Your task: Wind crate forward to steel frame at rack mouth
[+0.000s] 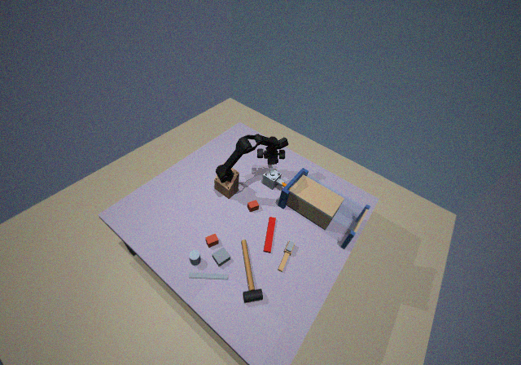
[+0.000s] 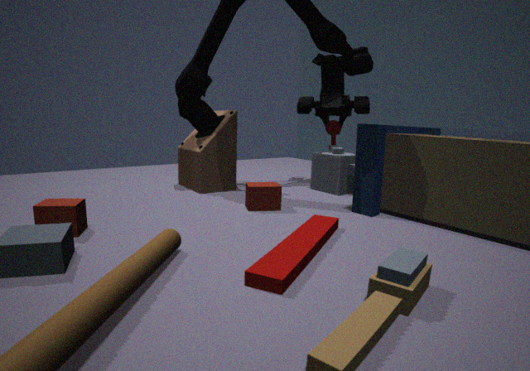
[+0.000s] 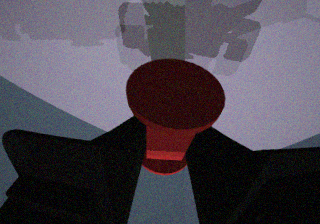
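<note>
My gripper [image 1: 273, 162] [image 2: 333, 122] [image 3: 166, 116] is shut on the winch handle's red knob [image 2: 333, 128] [image 3: 175, 94]. The handle's grey arm [image 3: 167, 34] runs up from behind the knob in the wrist view. The grey winch [image 1: 270, 180] [image 2: 329, 172] stands below the gripper, and the handle's lower end is at its top. Whether the key sits in the hole cannot be told. The tan crate [image 1: 320, 193] [image 2: 462, 179] sits flat in the cubby, near its blue winch-side frame [image 1: 281, 199] [image 2: 367, 174]. A gap separates it from the far blue frame [image 1: 347, 240].
An orange strap piece [image 1: 284, 184] lies between winch and cubby. A red block [image 1: 252, 205] [image 2: 263, 196] is near the arm's base [image 1: 227, 185] [image 2: 207, 157]. A red bar [image 1: 269, 235] [image 2: 293, 251], a brush [image 1: 284, 260] [image 2: 355, 328] and a mallet [image 1: 248, 266] lie farther off.
</note>
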Robot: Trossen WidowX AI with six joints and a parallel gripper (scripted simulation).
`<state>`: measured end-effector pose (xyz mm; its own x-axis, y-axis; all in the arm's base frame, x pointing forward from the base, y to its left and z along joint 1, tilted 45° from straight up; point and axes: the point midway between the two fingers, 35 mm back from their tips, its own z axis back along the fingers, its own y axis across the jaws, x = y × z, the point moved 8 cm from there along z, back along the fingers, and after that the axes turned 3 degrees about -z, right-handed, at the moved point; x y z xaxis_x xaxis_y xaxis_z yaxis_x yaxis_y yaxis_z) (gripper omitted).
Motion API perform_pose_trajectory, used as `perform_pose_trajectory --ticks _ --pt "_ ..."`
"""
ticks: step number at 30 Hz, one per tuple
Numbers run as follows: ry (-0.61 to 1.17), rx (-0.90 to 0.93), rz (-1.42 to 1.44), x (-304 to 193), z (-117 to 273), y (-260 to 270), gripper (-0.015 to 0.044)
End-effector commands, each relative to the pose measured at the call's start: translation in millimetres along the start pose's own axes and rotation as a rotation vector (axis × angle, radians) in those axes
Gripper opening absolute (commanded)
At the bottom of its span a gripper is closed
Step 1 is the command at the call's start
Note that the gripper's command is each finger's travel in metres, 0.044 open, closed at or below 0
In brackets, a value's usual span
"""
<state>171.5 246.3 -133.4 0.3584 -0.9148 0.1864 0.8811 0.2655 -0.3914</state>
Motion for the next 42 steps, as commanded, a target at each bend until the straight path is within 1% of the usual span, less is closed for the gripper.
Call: perform_pose_trajectory --ticks 1,42 --pt "-0.021 -0.034 -0.003 5.3 -0.8 -14.1 0.0" --pt "-0.024 -0.037 -0.003 39.8 15.7 -57.0 0.0"
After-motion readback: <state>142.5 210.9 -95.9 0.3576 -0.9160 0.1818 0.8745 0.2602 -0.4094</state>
